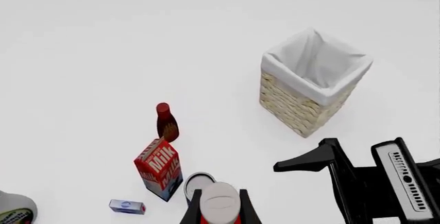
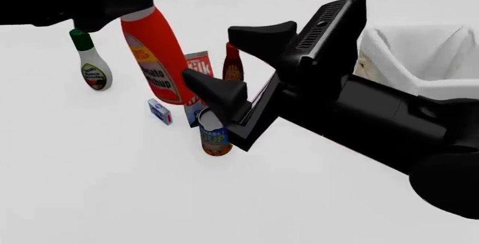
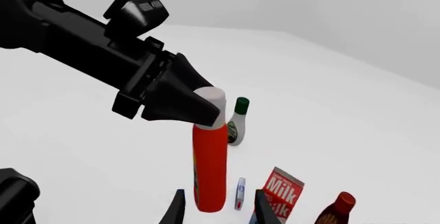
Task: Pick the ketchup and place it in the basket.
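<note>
The ketchup (image 2: 157, 59), an orange-red bottle with a white cap and a yellow-and-white label, hangs upright in the air above the other groceries. My left gripper (image 2: 134, 8) is shut on its cap. In the left wrist view the cap (image 1: 220, 199) sits between the fingers (image 1: 195, 209). The right wrist view shows the ketchup (image 3: 209, 167) held by the left gripper (image 3: 206, 112). My right gripper (image 2: 210, 53) is open and empty, just right of the ketchup. The basket (image 2: 449, 84), wicker with white lining, stands at the far right and also shows in the left wrist view (image 1: 295, 105).
On the table below stand a milk carton (image 2: 199, 64), a dark red-brown bottle (image 2: 233, 64), a can (image 2: 215, 137), a small blue-white box (image 2: 159, 111) and a white bottle with a green cap (image 2: 93, 67). The right arm (image 2: 389, 126) crosses between the groceries and the basket.
</note>
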